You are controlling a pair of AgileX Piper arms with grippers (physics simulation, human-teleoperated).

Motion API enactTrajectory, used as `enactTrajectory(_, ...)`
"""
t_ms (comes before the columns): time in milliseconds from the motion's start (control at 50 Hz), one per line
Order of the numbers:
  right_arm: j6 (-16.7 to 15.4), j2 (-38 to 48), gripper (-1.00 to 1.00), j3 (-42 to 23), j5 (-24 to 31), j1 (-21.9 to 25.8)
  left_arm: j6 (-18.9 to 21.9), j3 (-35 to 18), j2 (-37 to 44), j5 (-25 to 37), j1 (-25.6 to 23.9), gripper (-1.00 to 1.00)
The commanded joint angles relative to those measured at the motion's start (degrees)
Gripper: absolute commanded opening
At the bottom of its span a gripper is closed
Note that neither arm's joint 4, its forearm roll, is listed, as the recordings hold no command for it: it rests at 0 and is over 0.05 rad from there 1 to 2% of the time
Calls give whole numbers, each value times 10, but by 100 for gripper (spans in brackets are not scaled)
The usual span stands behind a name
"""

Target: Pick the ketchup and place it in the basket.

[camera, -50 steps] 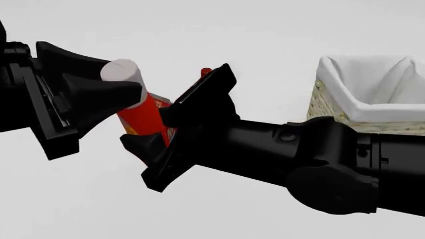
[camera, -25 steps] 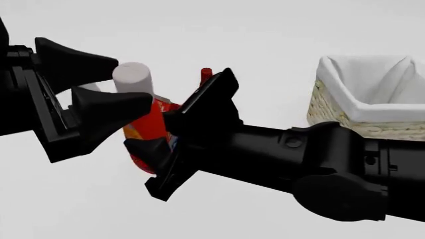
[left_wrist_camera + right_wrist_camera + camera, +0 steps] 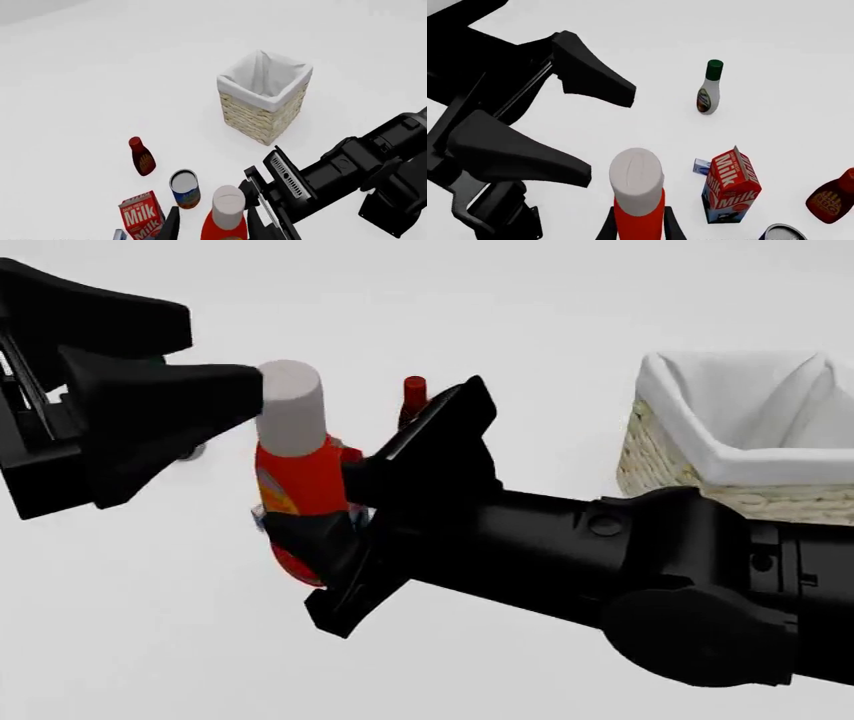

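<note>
Two arms: both crowd the ketchup [image 3: 302, 480], left of the basket [image 3: 738, 435].
Right gripper [image 3: 350, 508]: clamped on the ketchup's red body, bottle upright and lifted.
Left gripper [image 3: 200, 365]: spread apart, fingers [image 3: 520, 155] beside the white cap, not pinching.
Basket: well to the right, standing upright on the table [image 3: 80, 75].
Behind: milk carton [image 3: 730, 186], maroon bottle [image 3: 141, 156].

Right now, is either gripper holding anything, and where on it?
The right gripper holds the ketchup by its red body, below the white cap. The left gripper is open beside the cap, gripping nothing.
</note>
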Motion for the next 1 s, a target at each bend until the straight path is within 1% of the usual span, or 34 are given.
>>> enactTrajectory(20,12,-10,-100,5,-3,-9,-3,-7,-15,4,22,100)
enactTrajectory(320,19,-40,-100,17,8,-31,-23,28,-44,-12,79,100)
enactTrajectory(440,21,-54,-100,21,16,-50,-27,42,-60,-21,101,100)
enactTrajectory(460,20,-57,-100,20,19,-57,-33,44,-61,-22,109,100)
enactTrajectory(520,21,-62,-100,22,20,-68,-37,54,-70,-30,125,100)
enactTrajectory(640,23,-79,-100,28,26,-92,-44,81,-89,-51,150,100)
enactTrajectory(680,24,-80,-100,28,26,-96,-48,83,-91,-52,153,100)
enactTrajectory(720,24,-85,-100,30,27,-107,-52,97,-95,-62,160,100)
enactTrajectory(820,23,-92,-100,32,28,-129,-48,127,-98,-84,177,100)
enactTrajectory(860,26,-96,-100,33,29,-130,-55,134,-99,-89,183,100)
enactTrajectory(880,24,-96,-100,33,29,-137,-63,140,-96,-93,189,100)
enactTrajectory(900,25,-100,-100,35,29,-143,-56,150,-101,-102,197,100)
enactTrajectory(1000,24,-106,-100,37,31,-164,-69,190,-108,-133,228,100)
